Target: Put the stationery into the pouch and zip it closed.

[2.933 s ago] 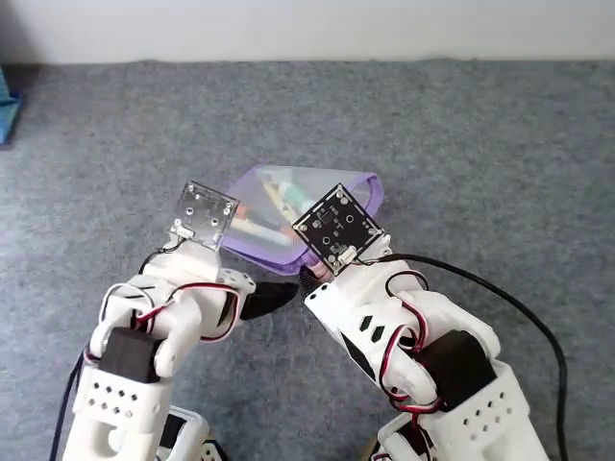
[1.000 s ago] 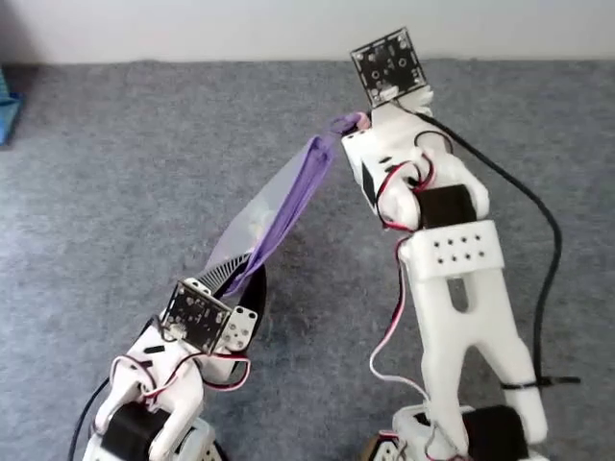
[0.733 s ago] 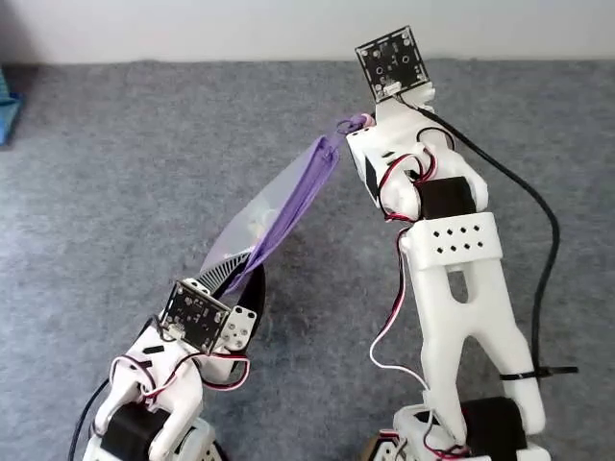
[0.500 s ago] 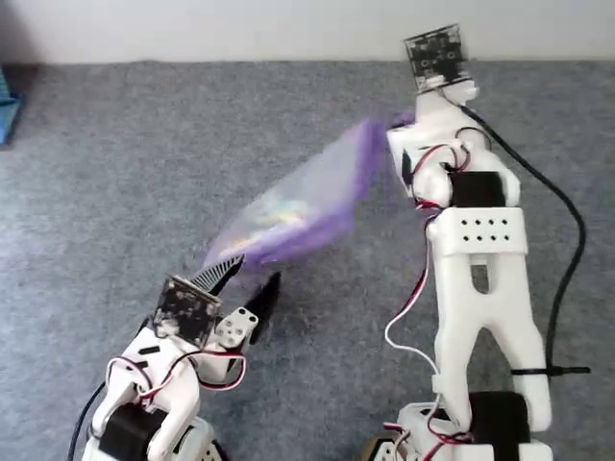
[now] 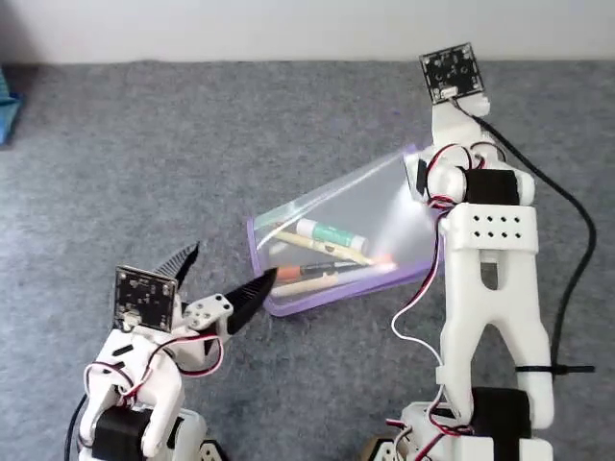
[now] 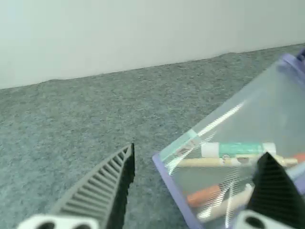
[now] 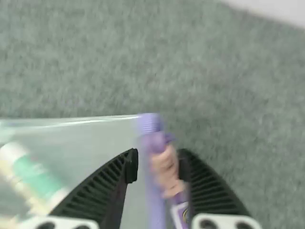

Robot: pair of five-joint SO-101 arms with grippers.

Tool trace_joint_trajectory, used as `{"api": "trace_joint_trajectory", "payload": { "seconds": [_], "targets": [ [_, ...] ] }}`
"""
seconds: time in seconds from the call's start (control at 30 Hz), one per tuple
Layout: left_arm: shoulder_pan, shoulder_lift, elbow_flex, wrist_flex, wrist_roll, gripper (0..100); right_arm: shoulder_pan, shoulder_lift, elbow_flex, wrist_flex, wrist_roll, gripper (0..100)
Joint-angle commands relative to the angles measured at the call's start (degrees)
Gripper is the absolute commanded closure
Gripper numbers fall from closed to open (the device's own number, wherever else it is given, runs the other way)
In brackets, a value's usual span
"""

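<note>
L gripper [image 5: 231, 264] has let go, jaws wide, so the clear purple-trimmed plastic pouch [image 5: 370, 206], pens [image 5: 317, 272] inside, now slants over grey carpet [image 5: 144, 144] btwn arms, R gripper [image 7: 157, 155] just letting go of its zip end, so prob. zipped, nearly done.

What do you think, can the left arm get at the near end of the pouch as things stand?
Probably yes. The left gripper is open, one finger right beside the near end of the pouch, with nothing between them. The right gripper is letting go of the far end.
</note>
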Motion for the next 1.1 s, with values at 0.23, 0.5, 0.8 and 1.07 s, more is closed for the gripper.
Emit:
{"api": "trace_joint_trajectory", "payload": {
  "seconds": [0.23,0.5,0.8,1.07],
  "targets": [
    [-12.7,-0.4,-3.4,4.9,1.8,62,0.0,-4.5,-3.3,15.7,-8.2,80.1],
    [-16.8,-0.4,-3.0,12.5,1.8,83,0.3,-11.6,-3.1,29.2,-16.3,96.9],
    [-16.4,-0.4,0.7,12.5,1.4,99,0.2,-26.7,3.4,32.7,-24.6,99.1],
    [-16.4,-0.5,5.4,12.1,1.8,99,0.3,-50.0,35.9,17.3,-25.6,99.1]
  ]
}}
